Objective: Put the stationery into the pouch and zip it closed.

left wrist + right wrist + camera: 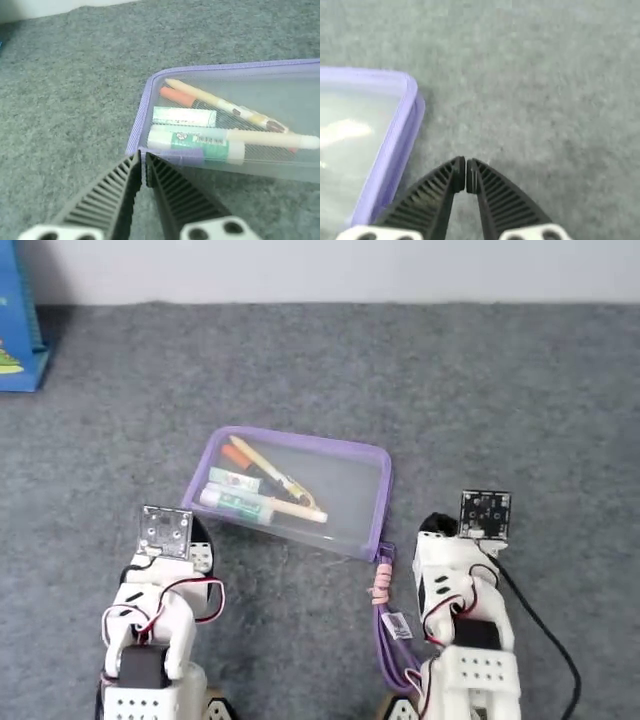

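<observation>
A clear pouch with purple edging (pixel 345 490) lies on the grey carpet in the middle of the high view. Inside it are an orange marker (pixel 240 456), a cream pen (pixel 283 480), a green-and-white eraser (pixel 228 479) and a green-labelled glue stick (pixel 237 504). The same stationery (pixel 200 142) lies behind the mesh wall in the left wrist view. My left gripper (pixel 142 160) is shut with nothing in it, its tips at the pouch's near left corner (pixel 136 147). My right gripper (pixel 465 172) is shut on nothing, over carpet just right of the pouch's edge (pixel 395 145).
A purple strap with a pink pull (pixel 384 602) runs from the pouch's near right corner toward the arm bases. A blue box (pixel 18 330) stands at the far left. A black cable (pixel 545 635) trails by the right arm. A white wall borders the far side.
</observation>
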Available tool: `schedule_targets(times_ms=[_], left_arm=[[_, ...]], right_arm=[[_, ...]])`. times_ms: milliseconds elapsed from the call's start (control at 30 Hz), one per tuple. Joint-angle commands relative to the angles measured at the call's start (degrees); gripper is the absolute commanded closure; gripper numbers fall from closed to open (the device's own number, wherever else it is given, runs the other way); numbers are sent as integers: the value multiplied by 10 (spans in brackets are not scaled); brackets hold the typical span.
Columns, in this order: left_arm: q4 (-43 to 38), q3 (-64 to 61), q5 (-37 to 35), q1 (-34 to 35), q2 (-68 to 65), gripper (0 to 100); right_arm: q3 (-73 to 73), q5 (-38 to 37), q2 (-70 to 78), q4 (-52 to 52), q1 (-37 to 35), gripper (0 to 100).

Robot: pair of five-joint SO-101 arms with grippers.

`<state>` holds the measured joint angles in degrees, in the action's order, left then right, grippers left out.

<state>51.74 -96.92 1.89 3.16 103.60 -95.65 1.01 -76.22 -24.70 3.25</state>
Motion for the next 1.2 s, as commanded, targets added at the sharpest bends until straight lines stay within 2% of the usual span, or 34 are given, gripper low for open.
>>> schedule_targets(times_ms=[0,167,267,400,800,1167], left_arm=[[18,6,6,4,5,985],[25,6,6,4,5,985],[76,6,6,4,5,985],[133,6,6,4,5,985],[202,6,6,3,5,985],[204,6,9,3,5,985]], right_arm=[[-12,7,-109,-99,-3,991],[-11,7,-235,-218,-7,991],[-9,7,-284,-284,-7,991],[-9,7,-268,-309,-3,991],[-9,4,-265,-425,-2,990],[-8,4,-266,-497,-1,990]])
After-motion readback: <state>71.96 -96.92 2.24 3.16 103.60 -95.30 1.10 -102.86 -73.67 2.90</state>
